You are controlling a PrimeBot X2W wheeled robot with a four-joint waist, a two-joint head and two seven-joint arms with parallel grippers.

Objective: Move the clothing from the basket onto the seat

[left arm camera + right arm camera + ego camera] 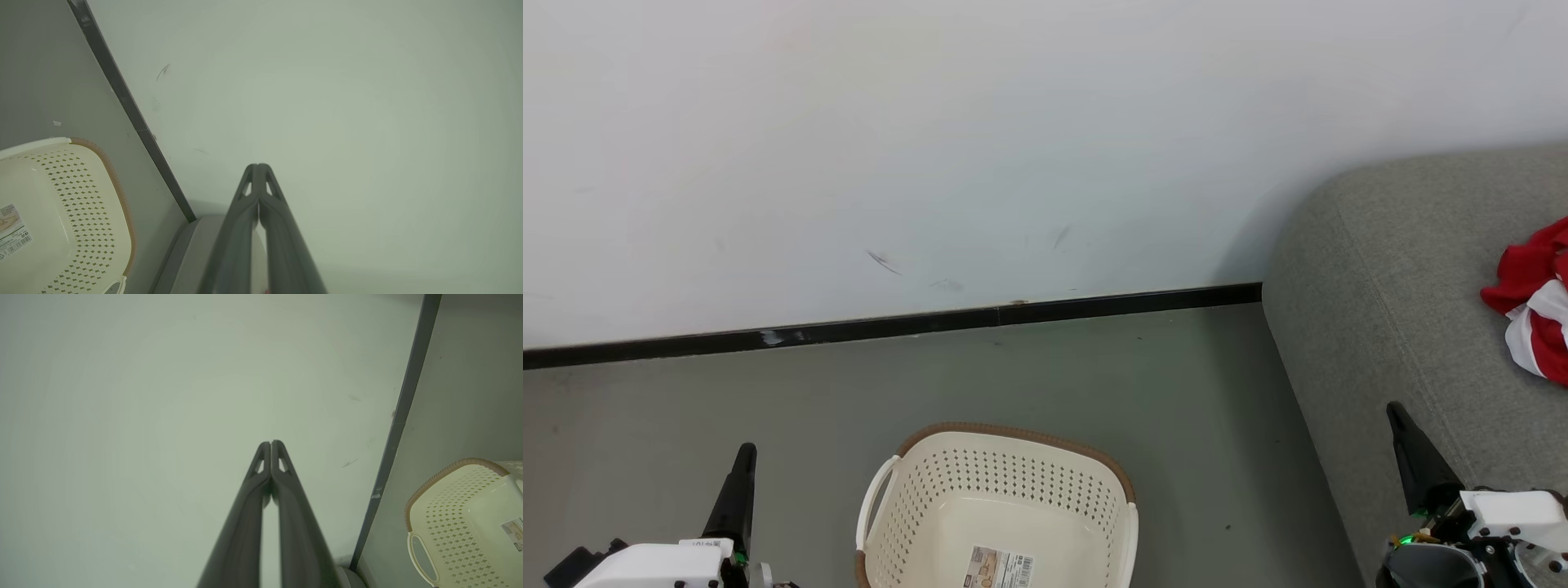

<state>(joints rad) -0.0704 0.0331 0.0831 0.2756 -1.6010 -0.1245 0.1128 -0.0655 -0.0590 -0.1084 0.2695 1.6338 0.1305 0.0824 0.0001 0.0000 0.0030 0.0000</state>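
Left gripper and right gripper, lower corners: both pairs of fingers pressed closed, holding nothing. One basket between them on the grey floor, a label on its bottom. Right: one seat, red-and-white clothing heaped on it, garment count unclear. Beyond: black skirting, white wall.

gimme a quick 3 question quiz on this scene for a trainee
1. True or false: the clothing lies on the seat.
2. Pick one. The left gripper is: A open, B shut on fabric, C shut and empty.
3. Fill in: the basket stands on the ___.

Key: 1 true; 2 C; 3 floor.
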